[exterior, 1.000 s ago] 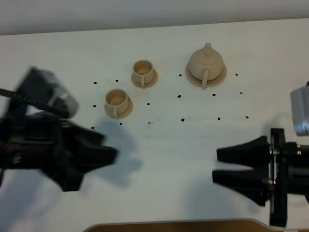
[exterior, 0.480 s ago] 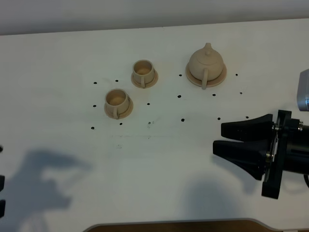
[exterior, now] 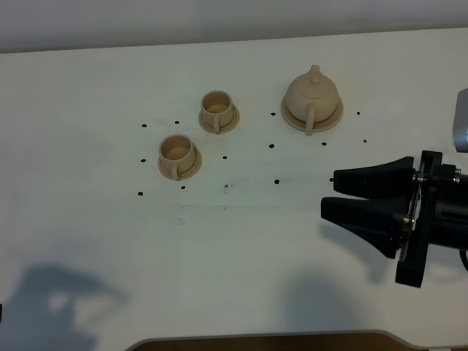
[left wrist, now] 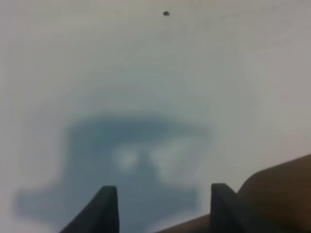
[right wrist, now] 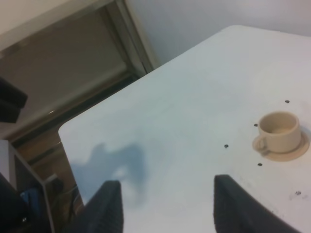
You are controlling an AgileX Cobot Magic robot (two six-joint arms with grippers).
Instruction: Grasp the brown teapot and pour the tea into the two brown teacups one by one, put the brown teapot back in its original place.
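Right tool point(exterior: 330, 194) hangs with its jaws spread and nothing between them, low over the counter point(exterior: 241, 248), nearer the robot than the teapot point(exterior: 312, 93) and slightly to the right of it. Left tool point(left wrist: 163, 204) is likewise released and empty. It is out of the high view, and its own camera shows only bare counter and shadow beneath it.

The teapot sits lidded on its wide saucer point(exterior: 292, 122) at the far right of the set, well apart from both tools, its loop handle turned toward the robot. The step in hand looks like the reach for that handle. To do it well, the right tool should come in square to the loop, put one finger on each side of it, and close fully before any lift. The pot should then rise straight off the saucer so the lid stays seated and nothing slides.

By count there is one teapot and two cups, the far cup point(exterior: 216, 108) and the near cup point(exterior: 176, 153), each on its own small saucer. That makes three saucers in all. Small dark marks dot the counter, some perhaps hidden by the arm.
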